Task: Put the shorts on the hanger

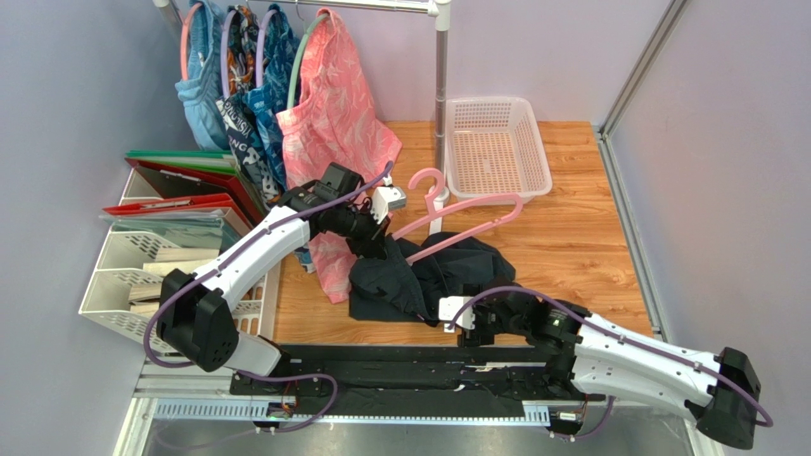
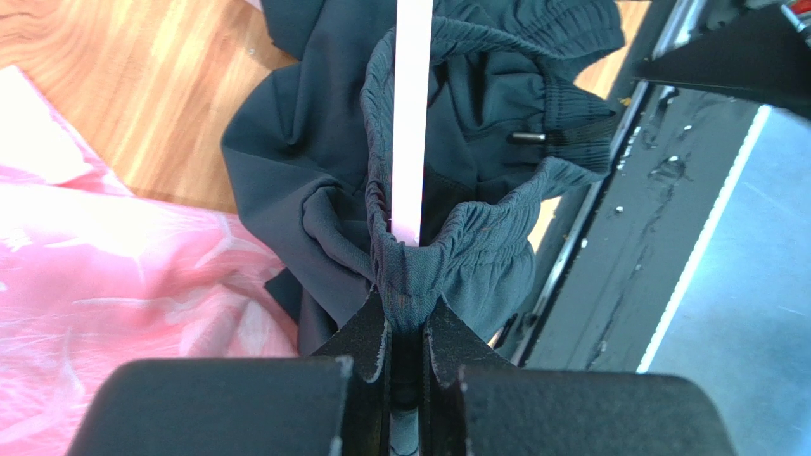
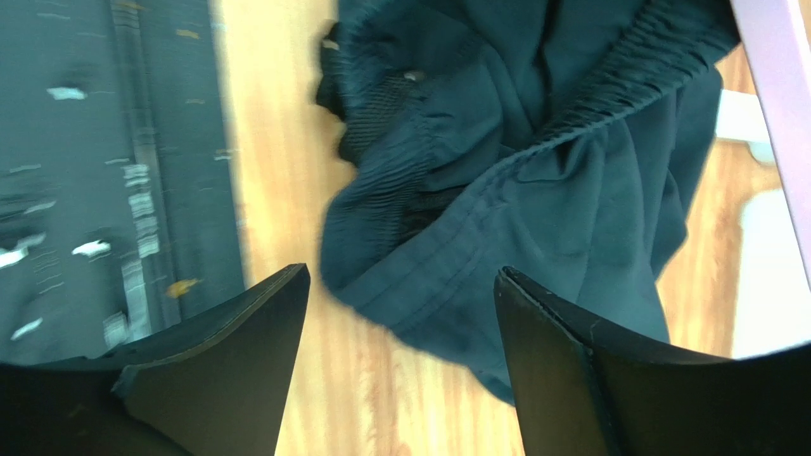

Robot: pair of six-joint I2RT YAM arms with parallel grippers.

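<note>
The black shorts (image 1: 428, 280) lie crumpled on the wooden table in front of the arms. The pink hanger (image 1: 466, 209) rests tilted above them, its lower bar running into the fabric. My left gripper (image 1: 390, 249) is shut on the shorts' gathered waistband (image 2: 457, 247), and the hanger's pale bar (image 2: 411, 114) comes out of the same pinch, with the waistband looped round it. My right gripper (image 1: 464, 318) hovers open at the shorts' near edge; its fingers (image 3: 238, 351) straddle bare wood and a hem of the shorts (image 3: 533, 161), holding nothing. A strip of the hanger (image 3: 776, 85) crosses the right wrist view's upper right corner.
A white mesh basket (image 1: 495, 147) stands at the back right beside the rack pole (image 1: 441, 76). Patterned garments hang on the rack, and the pink leaf-print one (image 1: 333, 123) drapes onto the table by my left arm. File trays (image 1: 143, 275) with folders fill the left side.
</note>
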